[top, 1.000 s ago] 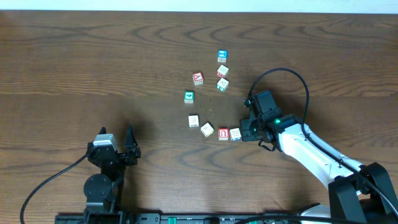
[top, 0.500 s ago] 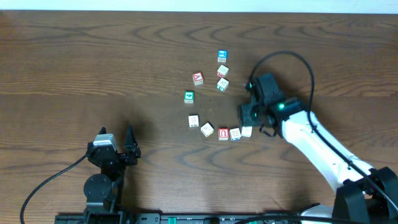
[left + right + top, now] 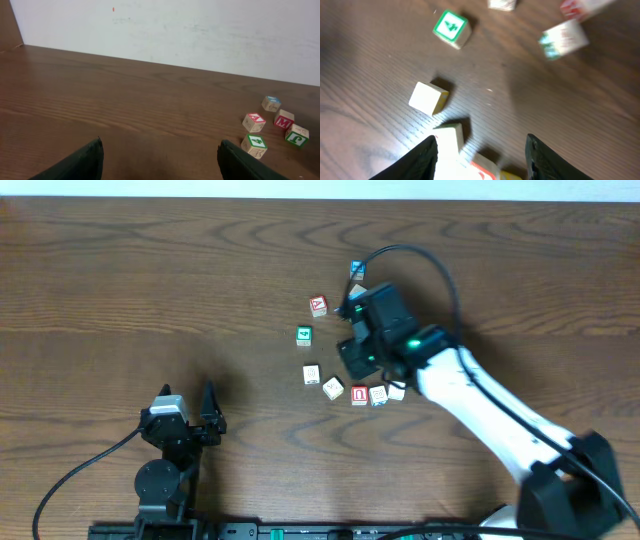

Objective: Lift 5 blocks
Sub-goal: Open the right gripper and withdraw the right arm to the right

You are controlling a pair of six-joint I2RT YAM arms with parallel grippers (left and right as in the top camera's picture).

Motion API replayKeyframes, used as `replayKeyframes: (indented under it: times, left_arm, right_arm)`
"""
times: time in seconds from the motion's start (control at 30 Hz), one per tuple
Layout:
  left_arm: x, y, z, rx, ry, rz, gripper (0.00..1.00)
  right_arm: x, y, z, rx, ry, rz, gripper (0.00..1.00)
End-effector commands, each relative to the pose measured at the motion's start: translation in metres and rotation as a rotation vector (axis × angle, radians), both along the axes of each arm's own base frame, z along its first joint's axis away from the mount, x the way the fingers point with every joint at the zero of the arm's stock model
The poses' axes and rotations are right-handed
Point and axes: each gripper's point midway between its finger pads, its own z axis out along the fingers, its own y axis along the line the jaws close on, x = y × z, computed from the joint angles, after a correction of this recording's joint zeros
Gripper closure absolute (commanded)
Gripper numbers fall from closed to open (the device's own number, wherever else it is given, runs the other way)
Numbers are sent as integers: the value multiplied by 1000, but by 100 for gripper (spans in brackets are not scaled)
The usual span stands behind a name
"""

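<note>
The right gripper (image 3: 481, 145) hung spread and empty near the overhead frame's centre, and the left gripper (image 3: 160, 152) sat spread at lower left. The small pale wooden alphabet cubes (image 3: 333, 388) lay in a loose row just below centre. A good grasp would centre on one cube, jaws squared to its flat faces and clear of its neighbours.

Blocks right of the table's middle, one arm over them, one apart.
Five blocks (image 3: 333, 388) lie in a row across the table (image 3: 120, 280), the three at its right end just beside one another. Behind the row's left end lies a lone cube (image 3: 304, 335), a second cube (image 3: 318, 305) behind that, and a rearmost cube (image 3: 356, 269) farther right. The right arm (image 3: 470, 395) lies over the cluster's right side. The left arm (image 3: 165, 440) stands well apart at the near left.
</note>
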Motion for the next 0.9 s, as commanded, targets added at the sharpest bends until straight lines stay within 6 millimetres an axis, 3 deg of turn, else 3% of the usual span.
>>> replayKeyframes:
  times: [0.0,0.17,0.27,0.4,0.5,0.63,0.7,0.77,0.87]
  left_arm:
    - [-1,2,-18,-2,49,12,27]
    - [-1,2,-18,-2,49,12,26]
    - [-1,2,-18,-2,49,12,27]
    - [-1,3,-18,1,48,13,27]
    - [1,11,-1,56,-16,55,27]
    - [0,22,-2,58,-12,122,27]
    - [2,7,8,31,-56,38,26]
    - [2,-21,19,79,-101,-130,27]
    - [1,-35,11,88,-49,-214,27]
  right_arm:
    - [-1,18,-19,-22,15,54,47]
    - [6,30,-31,-11,31,27,53]
    - [14,27,-23,2,15,11,56]
    - [22,13,-7,14,11,-42,67]
    - [30,-13,12,30,-2,-114,75]
    - [38,-59,46,50,-38,-220,78]
    - [40,-86,62,59,-58,-283,81]
    - [36,-112,76,60,-65,-343,82]
    - [24,-146,89,52,-56,-421,86]
